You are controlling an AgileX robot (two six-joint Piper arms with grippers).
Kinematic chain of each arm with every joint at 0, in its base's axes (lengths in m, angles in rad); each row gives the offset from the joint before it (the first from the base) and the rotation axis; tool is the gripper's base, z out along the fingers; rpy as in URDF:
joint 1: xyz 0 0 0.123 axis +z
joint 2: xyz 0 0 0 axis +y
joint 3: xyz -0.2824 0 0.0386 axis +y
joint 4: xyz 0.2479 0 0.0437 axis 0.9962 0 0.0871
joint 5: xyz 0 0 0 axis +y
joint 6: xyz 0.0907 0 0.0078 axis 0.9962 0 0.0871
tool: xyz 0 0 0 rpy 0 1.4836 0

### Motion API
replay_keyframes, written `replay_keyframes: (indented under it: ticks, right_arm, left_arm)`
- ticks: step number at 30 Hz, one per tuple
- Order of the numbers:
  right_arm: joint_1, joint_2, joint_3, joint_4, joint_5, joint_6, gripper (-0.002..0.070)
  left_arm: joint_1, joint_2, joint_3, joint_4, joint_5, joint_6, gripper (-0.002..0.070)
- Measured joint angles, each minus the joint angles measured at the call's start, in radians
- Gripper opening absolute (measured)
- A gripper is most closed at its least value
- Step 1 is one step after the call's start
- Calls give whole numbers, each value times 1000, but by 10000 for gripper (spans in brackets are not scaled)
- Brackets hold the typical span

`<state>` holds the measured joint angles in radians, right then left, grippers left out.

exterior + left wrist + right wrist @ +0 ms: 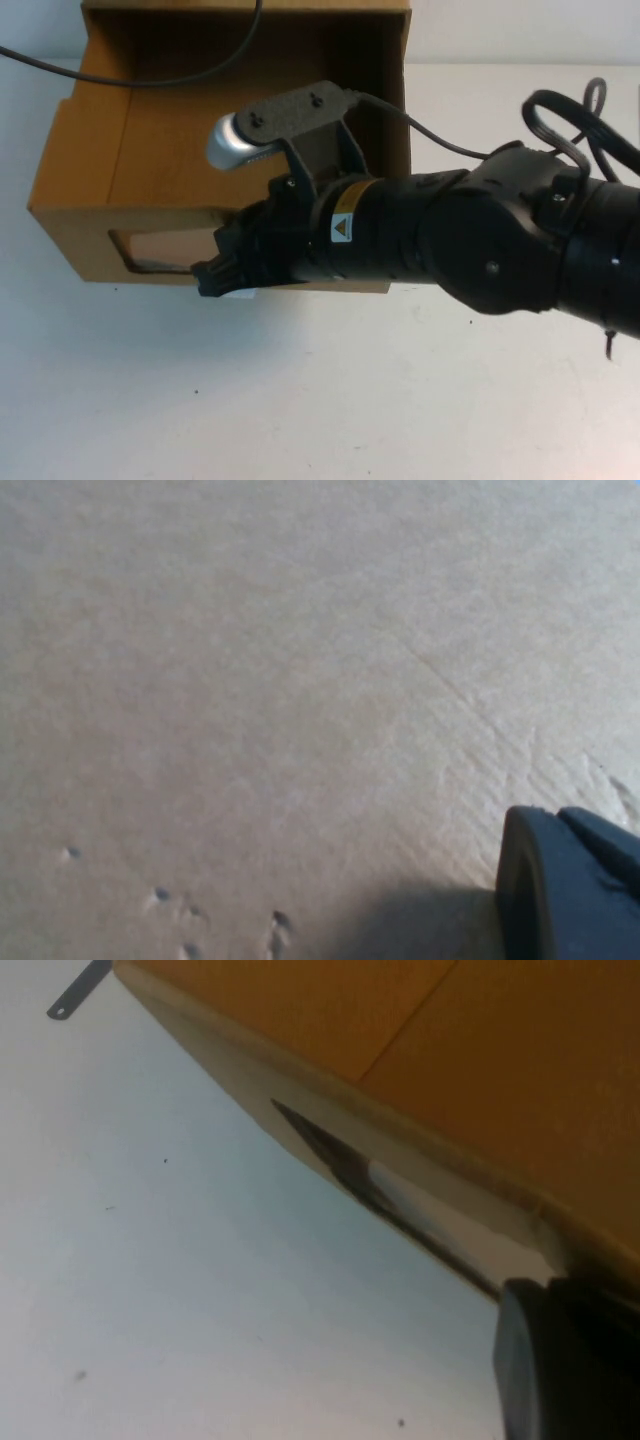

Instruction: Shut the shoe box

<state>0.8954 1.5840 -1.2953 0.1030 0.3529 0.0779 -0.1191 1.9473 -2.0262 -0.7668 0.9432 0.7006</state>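
The shoe box [90,165] is brown cardboard and stands at the table's far left. Its drawer is pulled out toward me and looks empty inside. The front panel has a clear window [150,252]. A bit of white [240,293] shows under the panel at my right gripper [215,278], which is pressed against the front panel at the window. The right wrist view shows the panel's lower edge and window [400,1200] close up. My left gripper [570,885] shows only in the left wrist view, close against a plain cardboard surface [300,680].
The white table [300,400] extends in front of the box. My right arm [480,240] reaches across from the right. A black cable [150,80] hangs over the drawer's back. The box's outer sleeve [380,40] stands at the far edge.
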Motion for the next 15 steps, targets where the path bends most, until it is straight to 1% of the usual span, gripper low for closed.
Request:
replay_keyframes:
  ticks: [10,15]
  right_arm:
    - [-7,50,-95,-21,7,0,-11]
    - [-53,57,-129,-25,-2,0,-11]
  left_arm:
    - [0,0,0,0,2,0,-5]
    - [0,0,0,0,2,0,-5]
